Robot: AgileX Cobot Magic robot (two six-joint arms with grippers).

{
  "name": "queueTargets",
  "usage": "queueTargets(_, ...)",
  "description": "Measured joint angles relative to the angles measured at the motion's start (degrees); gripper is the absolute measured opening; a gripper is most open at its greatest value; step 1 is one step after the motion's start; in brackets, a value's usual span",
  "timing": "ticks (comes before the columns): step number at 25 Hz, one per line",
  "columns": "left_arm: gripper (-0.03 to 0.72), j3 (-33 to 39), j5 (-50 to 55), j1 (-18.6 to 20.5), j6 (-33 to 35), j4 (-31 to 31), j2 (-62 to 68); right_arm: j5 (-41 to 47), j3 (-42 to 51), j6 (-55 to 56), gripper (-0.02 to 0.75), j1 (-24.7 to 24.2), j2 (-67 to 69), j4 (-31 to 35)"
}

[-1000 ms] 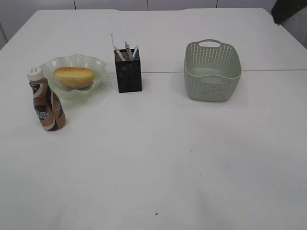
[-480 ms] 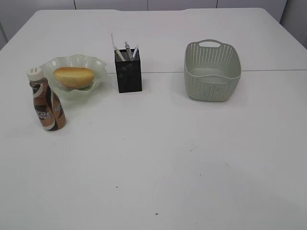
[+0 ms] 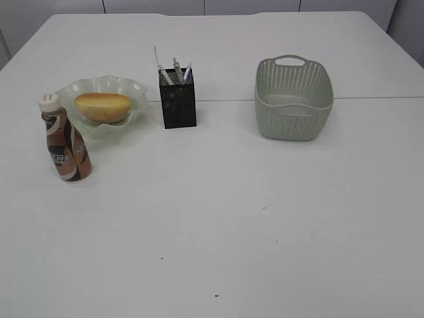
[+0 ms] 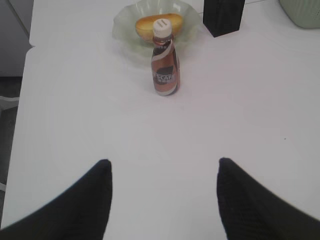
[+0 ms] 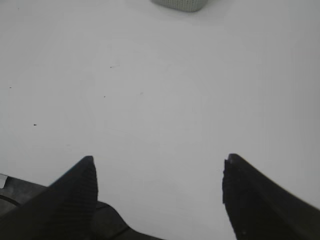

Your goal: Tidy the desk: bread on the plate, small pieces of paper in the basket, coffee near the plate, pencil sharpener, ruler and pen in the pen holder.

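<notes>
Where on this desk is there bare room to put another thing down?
The whole near half of the desk is bare, as is the gap between pen holder and basket. It is crowded on the left, where coffee, plate and bread sit close together.

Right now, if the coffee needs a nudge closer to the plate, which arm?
Left, probably. The coffee stands straight ahead of the open left gripper, just in front of the plate. The right gripper faces bare desk, with only the basket edge visible.
</notes>
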Motion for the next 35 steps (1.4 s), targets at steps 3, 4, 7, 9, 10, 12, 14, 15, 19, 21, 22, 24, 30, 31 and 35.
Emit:
queueTargets(3,0.486,3.7,-0.1,0.0,0.0,0.0,-3.5,-0.1,2.8,-1.2,0.571,0.0,-5.9,-0.6)
queueTargets(4,0.486,5.0,-0.4,0.0,0.0,0.0,-4.6,-0.2,3.8,-1.6,0.571,0.0,-8.0,-0.8)
queueTargets(7,0.486,8.5,-1.3,0.0,0.0,0.0,-8.3,-0.6,6.9,-2.3,0.570,0.0,-14.0,-1.6)
queueTargets(9,0.486,10.8,-2.0,0.0,0.1,0.0,-10.9,-1.1,8.8,-2.5,0.570,0.0,-17.9,-2.6)
queueTargets(10,0.486,12.0,-2.1,0.0,0.2,0.0,-12.1,-1.4,9.7,-2.5,0.570,0.0,-20.4,-2.9)
queueTargets(12,0.486,13.9,-2.0,0.0,0.8,-0.3,-14.1,-2.1,11.3,-2.5,0.570,0.0,-23.6,-3.4)
queueTargets(14,0.486,14.7,-1.4,0.0,1.3,-0.6,-15.8,-2.2,12.6,-2.5,0.570,0.0,-26.9,-3.4)
queueTargets(15,0.486,14.7,-1.3,0.0,1.6,-0.9,-16.7,-2.2,13.0,-2.5,0.570,0.0,-28.0,-3.5)
queueTargets(19,0.486,15.2,0.6,0.0,4.4,-4.6,-19.9,-0.4,14.6,-2.5,0.570,0.0,-29.2,-3.6)
queueTargets(21,0.486,15.3,0.9,0.0,6.7,-6.7,-20.9,0.5,15.1,-2.5,0.570,0.0,-29.2,-2.8)
queueTargets(22,0.486,15.4,0.9,0.0,7.2,-7.1,-21.0,0.7,15.5,-2.5,0.570,0.0,-29.2,-2.2)
queueTargets(24,0.486,15.7,0.9,0.0,7.7,-7.5,-21.0,1.0,15.8,-2.5,0.570,0.0,-29.2,-1.1)
queueTargets(30,0.469,15.6,0.9,0.0,8.1,-8.3,-21.0,1.3,15.8,-2.5,0.570,0.0,-29.2,1.2)
queueTargets(31,0.463,15.6,0.9,0.0,8.1,-8.9,-21.0,1.3,15.8,-2.5,0.570,0.0,-29.2,1.2)
queueTargets(35,0.452,15.6,0.9,0.0,8.2,-11.4,-21.0,1.3,15.8,-2.5,0.569,0.0,-29.2,1.3)
